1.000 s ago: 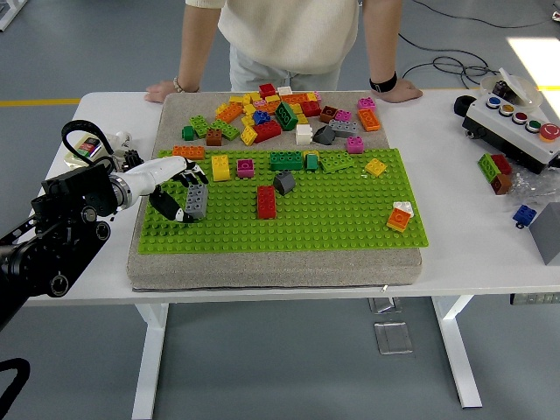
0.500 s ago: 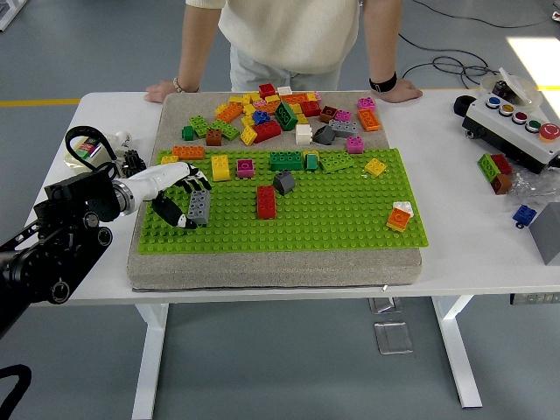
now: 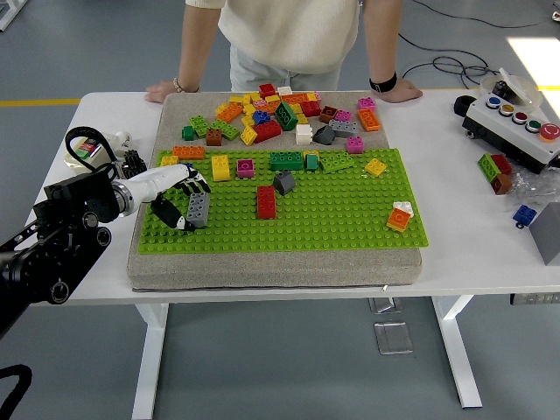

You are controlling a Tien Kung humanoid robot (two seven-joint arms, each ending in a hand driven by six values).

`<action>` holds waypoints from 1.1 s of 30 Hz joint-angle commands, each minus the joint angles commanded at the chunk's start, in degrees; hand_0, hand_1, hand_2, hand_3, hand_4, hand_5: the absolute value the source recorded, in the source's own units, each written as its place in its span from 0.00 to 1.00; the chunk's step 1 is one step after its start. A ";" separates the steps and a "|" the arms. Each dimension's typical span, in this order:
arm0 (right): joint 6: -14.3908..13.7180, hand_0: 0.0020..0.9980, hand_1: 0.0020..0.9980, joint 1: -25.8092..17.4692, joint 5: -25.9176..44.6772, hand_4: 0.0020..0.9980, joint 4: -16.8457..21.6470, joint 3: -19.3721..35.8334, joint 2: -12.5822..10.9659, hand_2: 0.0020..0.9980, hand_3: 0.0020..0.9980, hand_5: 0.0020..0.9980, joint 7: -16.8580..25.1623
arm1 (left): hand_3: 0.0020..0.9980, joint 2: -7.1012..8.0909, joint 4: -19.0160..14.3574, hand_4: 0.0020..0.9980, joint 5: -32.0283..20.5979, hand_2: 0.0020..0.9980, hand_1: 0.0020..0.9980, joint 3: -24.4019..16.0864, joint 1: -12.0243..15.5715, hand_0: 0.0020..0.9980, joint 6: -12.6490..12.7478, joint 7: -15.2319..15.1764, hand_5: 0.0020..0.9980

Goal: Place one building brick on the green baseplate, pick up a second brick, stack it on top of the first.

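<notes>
Left hand (image 3: 175,197) barely shifted since a moment ago, fingers curled around the grey brick (image 3: 198,210), brick resting on the green baseplate (image 3: 350,219) at its left edge, red brick (image 3: 266,202) nearby

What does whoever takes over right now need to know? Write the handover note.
Left hand: fingers curled on the grey brick, near the left edge of the green baseplate.
Right hand: out of view.
Loose bricks lie on the baseplate, including a red brick; a pile sits on the mat behind. A person leans both hands on the table's far edge.
Done: first brick grasped over the baseplate; whether it is seated cannot be told.
Left: release it, fetch a second brick, stack it.
</notes>
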 joint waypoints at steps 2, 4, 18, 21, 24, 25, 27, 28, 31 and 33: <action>0.01 0.76 0.69 0.00 0.00 1.00 0.00 0.04 -0.02 0.73 0.75 0.51 0.01 | 0.59 0.06 -0.02 0.78 0.20 0.61 0.72 -0.15 -0.04 0.77 -0.20 -0.01 0.01; 0.02 0.76 0.69 -0.01 -0.03 1.00 0.00 0.08 -0.02 0.73 0.75 0.51 0.00 | 0.60 0.08 -0.04 0.81 0.32 0.62 0.72 -0.25 -0.07 0.77 -0.37 -0.03 0.02; 0.02 0.76 0.69 0.00 -0.08 1.00 0.00 0.23 -0.05 0.73 0.75 0.51 0.00 | 0.65 0.17 -0.02 0.93 0.78 0.66 0.74 -0.58 -0.20 0.78 -1.90 -0.19 0.09; 0.02 0.76 0.69 0.04 -0.03 1.00 0.00 0.26 -0.01 0.73 0.75 0.51 0.00 | 0.69 0.11 0.05 0.99 0.63 0.69 0.74 -0.66 -0.33 0.79 -1.83 -0.26 0.13; 0.02 0.76 0.69 0.04 0.00 1.00 0.00 0.26 0.02 0.73 0.75 0.51 0.01 | 0.69 0.05 0.21 0.99 0.54 0.69 0.74 -0.74 -0.39 0.79 -1.42 -0.26 0.13; 0.02 0.76 0.69 0.03 0.00 1.00 0.00 0.27 0.02 0.73 0.75 0.51 0.01 | 0.69 0.05 0.30 0.99 0.52 0.69 0.74 -0.81 -0.43 0.79 -1.40 -0.28 0.13; 0.03 0.76 0.69 0.01 0.03 1.00 0.00 0.27 0.03 0.73 0.75 0.51 0.00 | 0.71 0.07 0.36 1.00 0.55 0.70 0.75 -0.86 -0.47 0.79 -1.40 -0.28 0.13; 0.03 0.76 0.69 0.00 0.04 1.00 0.00 0.27 0.03 0.73 0.75 0.51 0.00 | 0.71 0.09 0.40 1.00 0.56 0.70 0.75 -0.89 -0.49 0.79 -1.45 -0.28 0.13; 0.03 0.76 0.69 -0.03 0.09 1.00 0.00 0.23 0.04 0.73 0.75 0.51 0.00 | 0.71 0.16 0.56 1.00 0.67 0.70 0.75 -0.88 -0.56 0.79 -1.60 -0.26 0.13; 0.02 0.76 0.69 -0.02 0.09 1.00 0.00 0.23 0.05 0.73 0.75 0.51 0.00 | 0.72 0.22 0.66 1.00 0.71 0.71 0.75 -0.82 -0.61 0.80 -1.68 -0.27 0.12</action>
